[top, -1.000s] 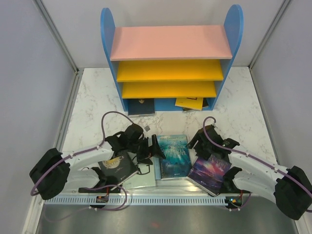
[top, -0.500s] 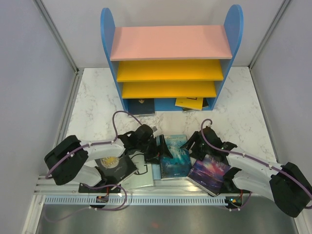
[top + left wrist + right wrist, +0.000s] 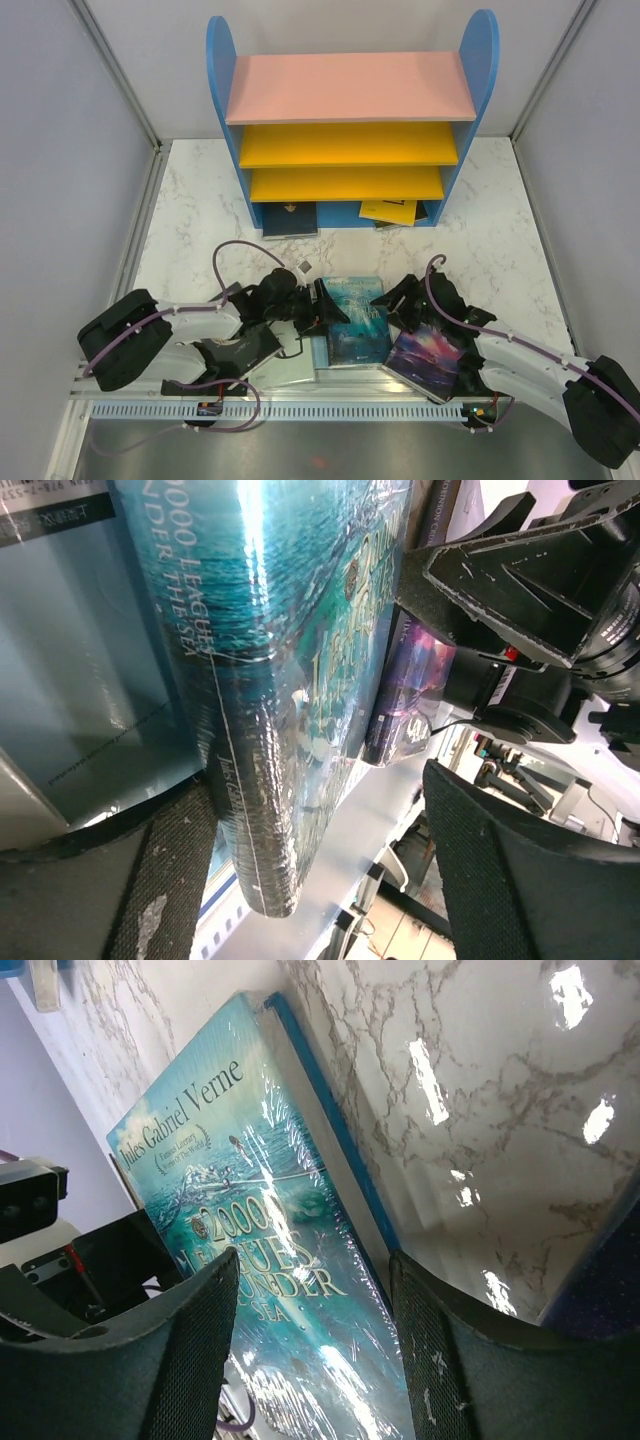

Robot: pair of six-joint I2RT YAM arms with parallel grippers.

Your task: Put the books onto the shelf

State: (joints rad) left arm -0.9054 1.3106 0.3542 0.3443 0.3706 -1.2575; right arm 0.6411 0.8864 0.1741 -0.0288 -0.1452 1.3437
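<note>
Book in teal (image 3: 357, 320) lying flat on surface (image 3: 200, 200), at 6 o'clock from shelf (image 3: 350, 88). Left jaws spread, straddling its 10 o'clock edge. Right jaws likewise spread around its 2 o'clock corner, neither pinching it. Purple book (image 3: 432, 358) sitting at 4 o'clock of it, black book (image 3: 240, 340) at 8 o'clock. Dark book (image 3: 290, 217) and yellow book (image 3: 388, 211) sticking out beneath lowest shelf board.
</note>
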